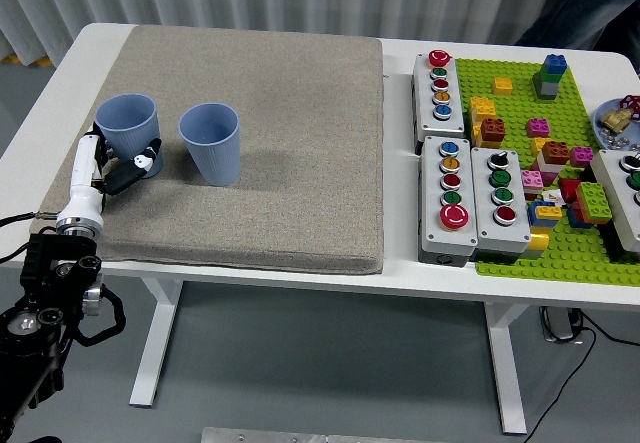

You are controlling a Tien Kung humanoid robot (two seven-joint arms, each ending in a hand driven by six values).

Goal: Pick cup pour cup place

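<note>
A: What is hard to see here?

B: Start big. The white table (pixel 400 53) runs off the right edge, so its far right end is cut. The grey mat (pixel 270 153) covers most of its left part and is fully in view. The green baseplate (pixel 560 253) with its loose bricks is clipped at the right, as are a switch box (pixel 625 198) and a small dish (pixel 618 123) there. At the top right only a dark scrap of a person's clothing (pixel 590 13) shows; no hands of theirs appear.

A: And the robot?

B: Only the left arm, coming up from the lower left corner. The left hand (pixel 105 168) is at the mat's left edge, fingers (pixel 140 163) curled around the lower part of the left cup (pixel 128 133). The cup hides where the far fingers press, so how firm the grasp is I cannot tell, nor whether the cup's base sits on the mat.

A: Where is the other cup?

B: The right cup (pixel 212 143) stands upright on the mat just beside the held one, a narrow gap between them.

A: Any room to move?

B: The mat is bare from the right cup across to its right edge, and toward the near edge too. Two button boxes (pixel 470 198) and a third (pixel 440 88) crowd the strip past the mat.
</note>
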